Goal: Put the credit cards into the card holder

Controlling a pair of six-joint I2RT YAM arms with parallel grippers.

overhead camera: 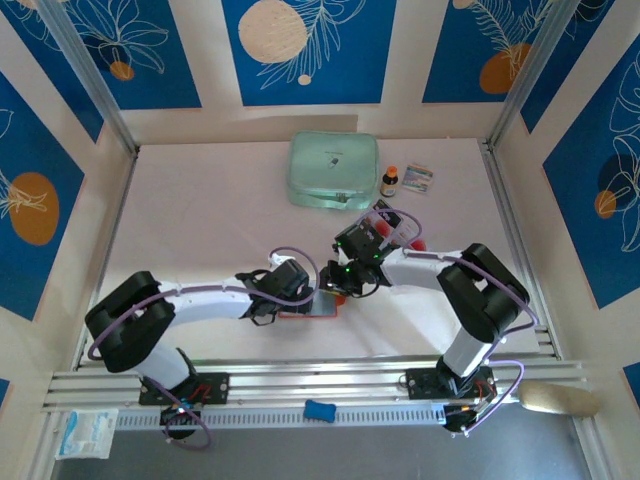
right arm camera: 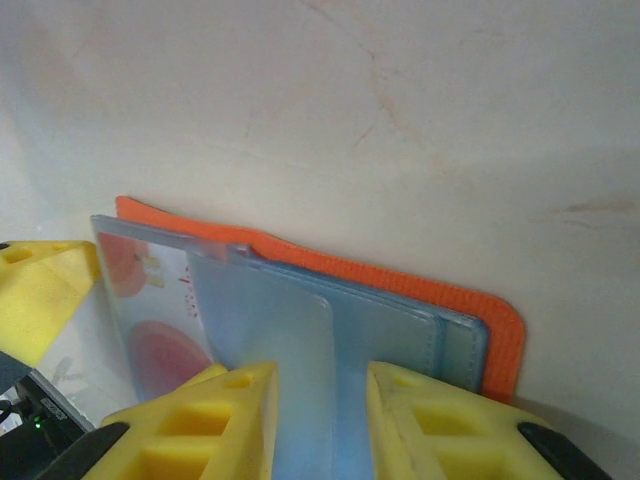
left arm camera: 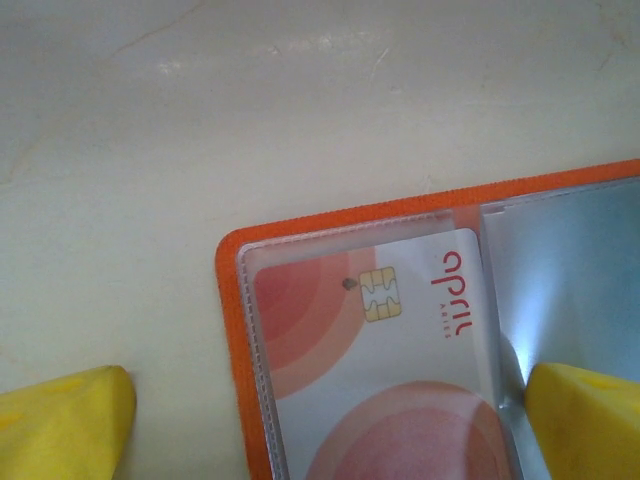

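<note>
From above, the card holder (overhead camera: 312, 307) lay open and flat on the table (overhead camera: 200, 220) near the front edge, with the left gripper (overhead camera: 290, 292) over its left part and the right gripper (overhead camera: 348, 280) at its right end, the two wrists close together. A mint-green case (overhead camera: 333, 170) sat well back near the rear wall, with a small bottle (overhead camera: 389, 181) and a printed packet (overhead camera: 419, 179) just to its right. In the left wrist view, the left gripper (left arm camera: 320, 425) had its yellow fingers (left arm camera: 60, 425) spread wide, one over bare table left of the card holder (left arm camera: 232, 330) and the other over its clear inner leaf; nothing was pinched. A pale credit card (left arm camera: 400, 340) with red circles and a gold chip sat inside the clear sleeve on the holder's left half. In the right wrist view, the right gripper (right arm camera: 320, 420) had its fingers (right arm camera: 215, 420) a little apart, with a clear plastic leaf of the card holder (right arm camera: 420, 290) running through the gap; whether the pads touched it could not be told. The same credit card (right arm camera: 150, 300) showed in its sleeve at the left, beside a finger (right arm camera: 40, 290) of the left gripper.
</note>
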